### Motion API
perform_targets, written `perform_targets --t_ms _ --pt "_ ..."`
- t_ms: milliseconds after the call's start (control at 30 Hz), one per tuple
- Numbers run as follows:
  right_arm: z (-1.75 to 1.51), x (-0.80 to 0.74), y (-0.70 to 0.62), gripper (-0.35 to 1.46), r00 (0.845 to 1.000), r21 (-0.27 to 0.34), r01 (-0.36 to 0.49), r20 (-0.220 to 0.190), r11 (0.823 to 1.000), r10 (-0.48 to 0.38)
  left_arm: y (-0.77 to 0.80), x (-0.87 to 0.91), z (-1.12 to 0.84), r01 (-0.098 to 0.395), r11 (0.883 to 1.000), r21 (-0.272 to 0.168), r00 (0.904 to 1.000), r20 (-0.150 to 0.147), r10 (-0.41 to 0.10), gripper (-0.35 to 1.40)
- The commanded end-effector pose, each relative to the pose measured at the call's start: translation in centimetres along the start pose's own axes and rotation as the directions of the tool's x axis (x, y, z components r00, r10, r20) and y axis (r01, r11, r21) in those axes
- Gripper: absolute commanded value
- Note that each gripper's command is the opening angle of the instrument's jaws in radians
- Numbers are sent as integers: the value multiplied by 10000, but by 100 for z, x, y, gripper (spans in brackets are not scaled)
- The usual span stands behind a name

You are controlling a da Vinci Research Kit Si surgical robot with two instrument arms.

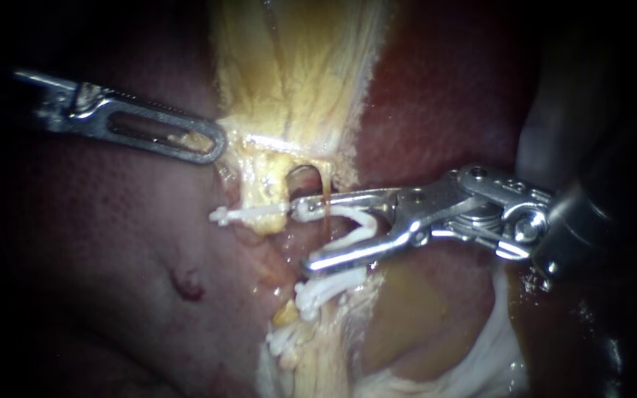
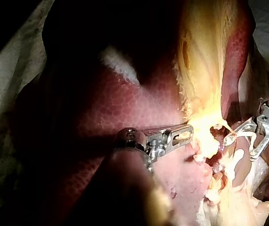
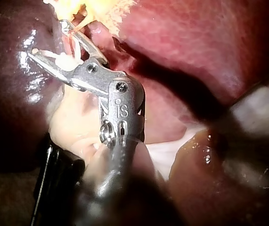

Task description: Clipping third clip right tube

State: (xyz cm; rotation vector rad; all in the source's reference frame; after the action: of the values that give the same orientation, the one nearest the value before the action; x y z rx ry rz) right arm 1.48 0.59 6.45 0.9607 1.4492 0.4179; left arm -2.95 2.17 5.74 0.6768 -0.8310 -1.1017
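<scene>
Right tool (image 1: pixel 302 237) holds open clip (image 1: pixel 363 221); right tube (image 1: pixel 326 190) crosses jaw tips.

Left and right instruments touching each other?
Apart. Endoscope view: left instrument ends at the yellow tissue; right instrument, holding an open clip, sits beyond it, clear gap.

**Operator:** Tools in the field?

**Checker:** Two: left tool (image 1: pixel 214 141) and right tool (image 1: pixel 304 237).

**Operator:** Tubes?

**Checker:** Two, side by side: left tube (image 1: pixel 263 193) and right tube (image 1: pixel 326 188).

**Operator:** Clips?

**Checker:** Four white clips. One loaded clip (image 1: pixel 355 225) sits between both jaws of the right tool. One crossing clip (image 1: pixel 248 214) lies on the left tube. Two lie nearer: upper near clip (image 1: pixel 329 287) and lower near clip (image 1: pixel 283 340). Whether either near item is doubled cannot be told.

**Operator:** Organs?

**Checker:** One liver (image 1: pixel 112 243), bearing one red spot (image 1: pixel 187 284).
</scene>
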Motion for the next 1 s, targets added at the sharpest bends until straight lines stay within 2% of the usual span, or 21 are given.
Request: perform_targets --t_ms 33,467,1000 --pt "0 0 1 47 10000 -11 -6 3 10000 6 0 0 0 4 10000 -9 10000 2 -4 -35" --pt "-1 0 3 38 9999 54 -121 13 9999 120 0 0 1 3 10000 -11 10000 4 -3 -35" --pt "-7 -2 7 10 9997 83 -237 15 9997 237 0 0 2 3 10000 -16 10000 8 -3 -35"
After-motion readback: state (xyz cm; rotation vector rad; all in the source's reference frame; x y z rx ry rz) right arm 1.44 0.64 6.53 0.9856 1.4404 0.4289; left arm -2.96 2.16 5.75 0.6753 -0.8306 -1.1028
